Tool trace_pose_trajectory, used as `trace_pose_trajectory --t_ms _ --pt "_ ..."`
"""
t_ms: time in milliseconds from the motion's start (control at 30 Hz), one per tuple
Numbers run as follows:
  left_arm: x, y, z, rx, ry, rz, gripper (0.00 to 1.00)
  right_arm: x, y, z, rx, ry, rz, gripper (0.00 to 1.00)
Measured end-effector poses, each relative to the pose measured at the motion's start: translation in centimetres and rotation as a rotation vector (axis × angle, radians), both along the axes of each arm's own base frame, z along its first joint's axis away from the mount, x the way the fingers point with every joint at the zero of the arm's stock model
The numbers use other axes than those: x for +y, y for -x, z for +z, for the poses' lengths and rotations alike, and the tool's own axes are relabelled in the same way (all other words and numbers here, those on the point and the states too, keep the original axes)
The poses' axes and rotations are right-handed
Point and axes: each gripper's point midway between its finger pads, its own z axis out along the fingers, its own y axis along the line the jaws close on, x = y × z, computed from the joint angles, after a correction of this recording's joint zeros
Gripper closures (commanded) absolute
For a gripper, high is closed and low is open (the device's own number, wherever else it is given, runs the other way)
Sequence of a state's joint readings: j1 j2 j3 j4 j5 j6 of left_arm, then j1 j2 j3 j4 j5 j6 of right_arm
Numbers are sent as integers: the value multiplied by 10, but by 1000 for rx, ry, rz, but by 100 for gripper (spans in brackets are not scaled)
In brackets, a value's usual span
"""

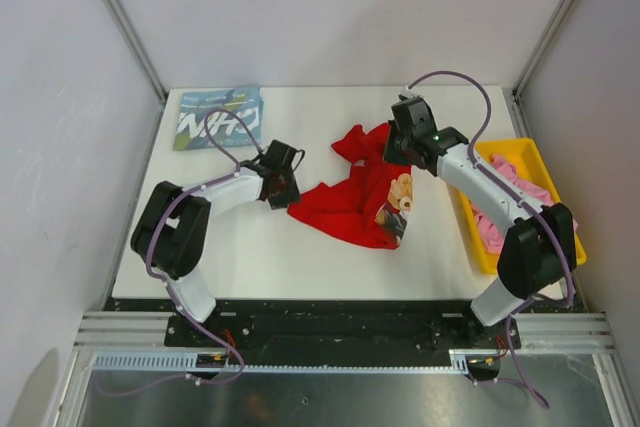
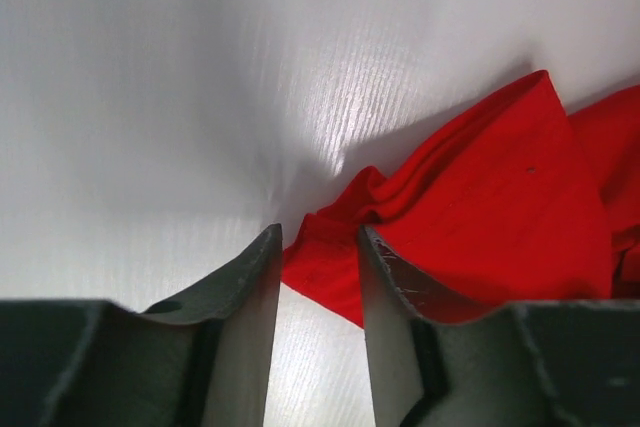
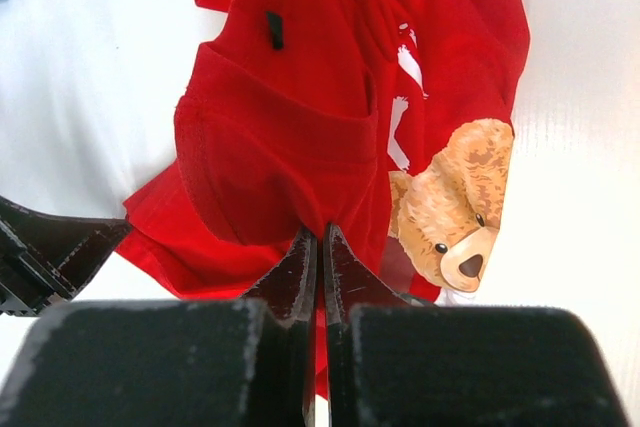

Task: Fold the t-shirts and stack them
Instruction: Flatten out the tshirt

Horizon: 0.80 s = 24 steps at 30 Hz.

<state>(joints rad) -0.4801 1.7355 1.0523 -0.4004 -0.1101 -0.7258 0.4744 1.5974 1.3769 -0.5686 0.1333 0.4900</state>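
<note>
pink t-shirt (image 1: 525, 185) in yellow tray (image 1: 510, 147), red t-shirt (image 1: 345, 202) outside — on table (image 1: 300, 257)

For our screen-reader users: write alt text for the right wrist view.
Seen from the right wrist, the jaws are shut on a bunched fold of the red t-shirt, with the white table behind it. A cartoon teddy bear face and white lettering show on the shirt's right side.

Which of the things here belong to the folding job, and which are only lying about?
For the job: red t-shirt, blue t-shirt, pink t-shirt.
Only lying about: yellow tray, which holds the pink one.
</note>
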Motion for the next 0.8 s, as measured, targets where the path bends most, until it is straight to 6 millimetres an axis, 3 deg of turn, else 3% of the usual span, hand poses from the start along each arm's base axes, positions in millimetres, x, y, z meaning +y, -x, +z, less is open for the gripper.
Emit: trace_pose_trajectory --t_ms 100,167,333,433,533,667,800 --pt "-1 -2 1 -5 6 -1 89 -3 0 -1 2 -1 -4 100" --pt "-2 -2 2 -5 11 -2 97 -4 0 -1 3 -1 -8 100" --pt "-2 -3 3 -11 13 -1 100 -12 -1 2 2 -8 -24 100" --pt "4 -6 18 -38 25 12 100 -29 -5 10 -12 -20 -60 100" --pt "22 -17 56 -126 54 56 100 -58 -10 25 -39 -45 -123 100" --pt "74 -34 129 -314 75 171 100 -106 -8 54 -91 -71 -229 100" --pt "122 -29 203 -507 70 272 100 -141 7 89 -162 -104 -309 100"
